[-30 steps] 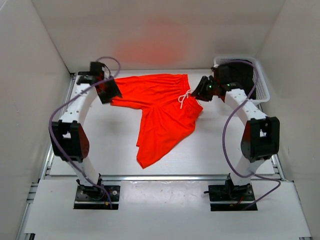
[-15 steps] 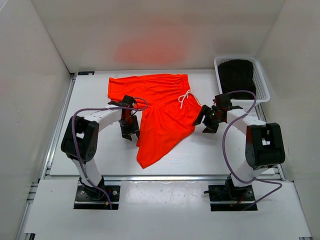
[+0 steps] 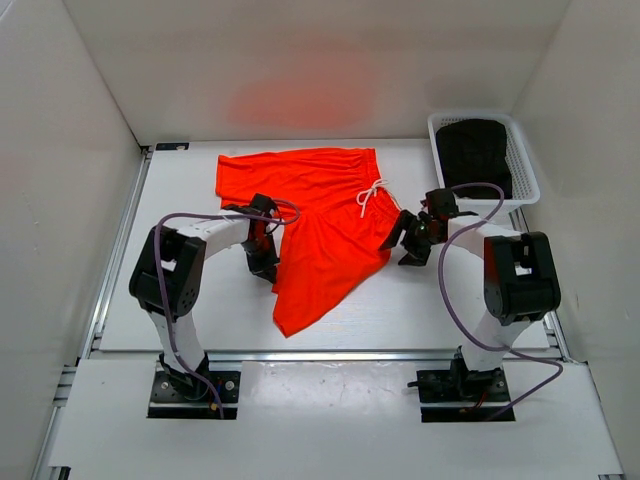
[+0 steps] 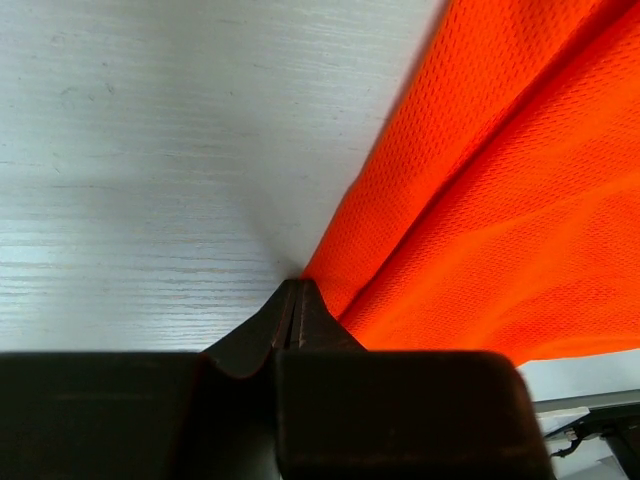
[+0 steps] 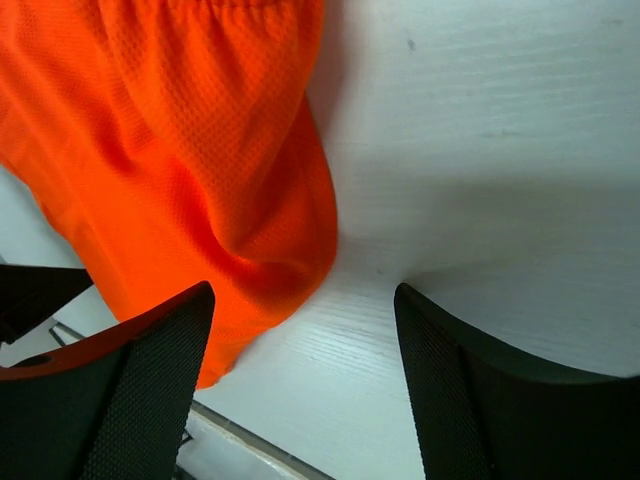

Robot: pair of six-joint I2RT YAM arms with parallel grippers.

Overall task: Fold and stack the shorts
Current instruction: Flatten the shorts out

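The orange-red shorts (image 3: 325, 225) lie spread on the white table, waistband at the right, white drawstring (image 3: 370, 193) near the middle, one leg folded down toward the front. My left gripper (image 3: 265, 262) is low at the left edge of that leg. In the left wrist view its jaws (image 4: 298, 285) are shut, and the shorts' edge (image 4: 480, 170) runs straight into the closed tips. My right gripper (image 3: 405, 240) stands open at the right edge of the shorts. In the right wrist view (image 5: 305, 300) one finger is over the orange fabric (image 5: 180, 150) and the other over bare table.
A white basket (image 3: 527, 172) holding dark folded cloth (image 3: 475, 150) stands at the back right corner. White walls close in the table on three sides. The table's front rail (image 3: 320, 353) runs just before the arm bases.
Both arms came down from the back of the table to the shorts' left and right edges. The left jaws closed at the fabric edge; the right jaws opened wider.
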